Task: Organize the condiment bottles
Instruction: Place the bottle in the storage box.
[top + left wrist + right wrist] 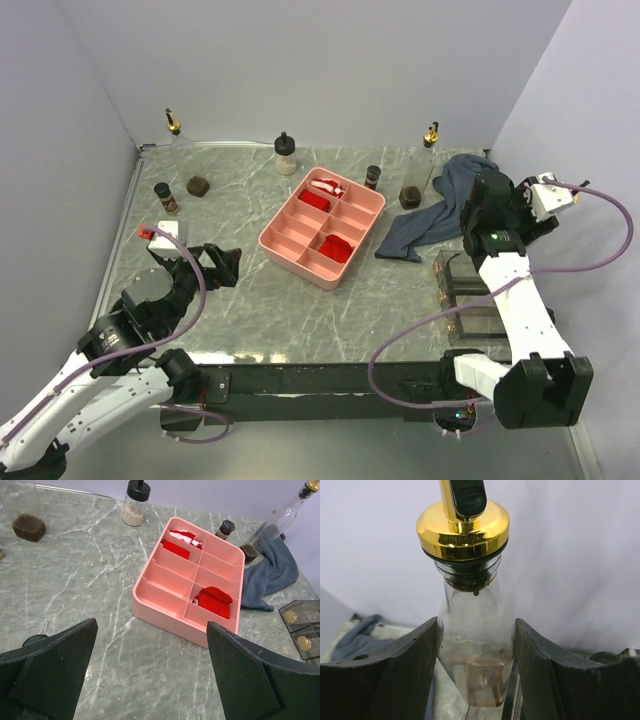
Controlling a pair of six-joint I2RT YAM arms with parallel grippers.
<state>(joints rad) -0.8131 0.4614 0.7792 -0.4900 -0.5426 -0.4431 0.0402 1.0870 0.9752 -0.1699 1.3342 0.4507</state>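
My right gripper (476, 630) is shut on a clear condiment bottle (475, 655) with a gold pourer spout and a little brown liquid. The fingers (415, 650) press both of its sides. In the top view that gripper (487, 208) hangs right of the blue-grey cloth and hides the bottle. My left gripper (215, 265) (150, 675) stands open above bare table, left of the pink tray. Other bottles stand along the back: a gold-spouted one (174, 125), a black-capped cream one (286, 155) (135, 505), a small brown one (372, 178) and another gold-spouted one (430, 140) (287, 512).
The pink divided tray (290, 235) (165, 605) holds red packets mid-table. The blue-grey cloth (440, 215) (272, 575) lies to its right. A black-capped brown bottle (165, 197) stands at the left. Clear boxes (465, 290) (300, 625) sit near the right arm. Walls close in on three sides.
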